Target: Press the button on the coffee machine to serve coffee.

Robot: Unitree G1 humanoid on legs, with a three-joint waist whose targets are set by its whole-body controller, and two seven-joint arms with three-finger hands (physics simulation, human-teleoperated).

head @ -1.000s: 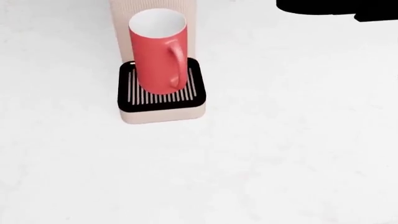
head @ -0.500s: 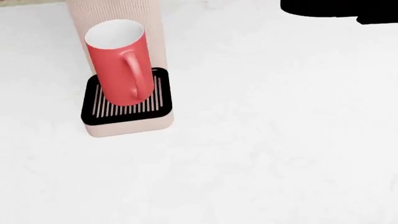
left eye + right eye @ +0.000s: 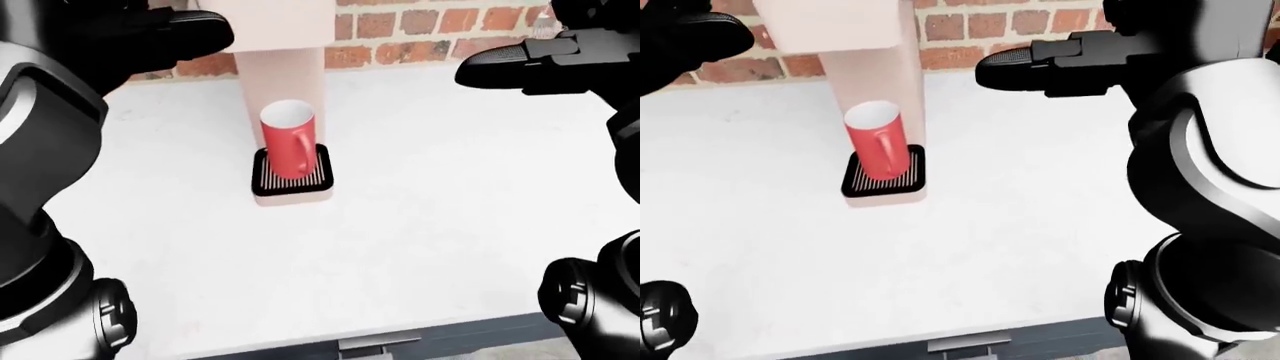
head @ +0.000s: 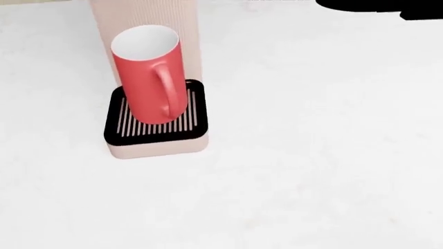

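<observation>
A beige coffee machine [image 3: 284, 71] stands on the white counter against the brick wall. Its top is cut off and no button shows. A red mug [image 4: 147, 78] stands upright on the machine's black slotted drip tray [image 4: 156, 128], handle toward me. My black left hand [image 3: 200, 34] hangs at the upper left, its fingers stretched out close beside the machine's head. My right hand [image 3: 490, 64] is raised to the right of the machine, its fingers pointing left, apart from it and holding nothing. It shows as a black shape in the head view [image 4: 374, 5].
The white counter [image 3: 440, 210] runs from the red brick wall [image 3: 420, 30] down to its near edge, with a dark drawer front and handle [image 3: 365, 345] below. My own dark arms fill the left and right sides of the eye views.
The whole head view has shifted: the machine and mug slid left, then back a little right and down, so the camera moved. The black hand shape has moved slightly up.
</observation>
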